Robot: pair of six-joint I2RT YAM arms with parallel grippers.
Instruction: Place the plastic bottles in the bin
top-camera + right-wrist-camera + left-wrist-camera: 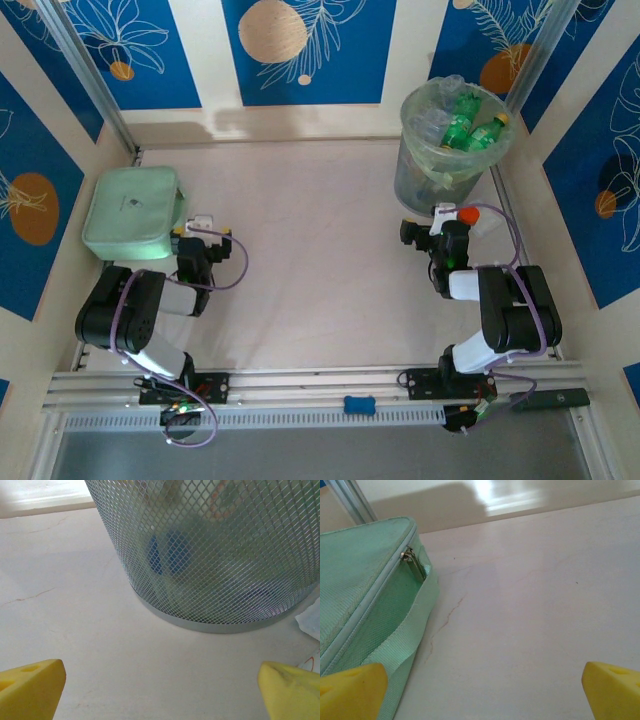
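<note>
The bin (447, 165), a tall round mesh bucket with a pale green bag liner, stands at the back right. Green plastic bottles (468, 127) with yellow caps lie on top inside it. Through the bin's mesh wall (235, 565) a blue-labelled bottle (170, 556) shows low inside. My right gripper (432, 228) sits just in front of the bin, open, its yellow fingertips (31, 686) wide apart over bare table. My left gripper (203, 234) rests at the left, open and holding nothing, its yellow fingertips (612, 690) spread low in the left wrist view.
A flat mint-green zipped box (135, 212) lies at the left, right beside the left gripper; its side and strap (395, 630) are close. A clear bottle with an orange cap (466, 215) lies by the right gripper, near the bin's base. Walls enclose the table.
</note>
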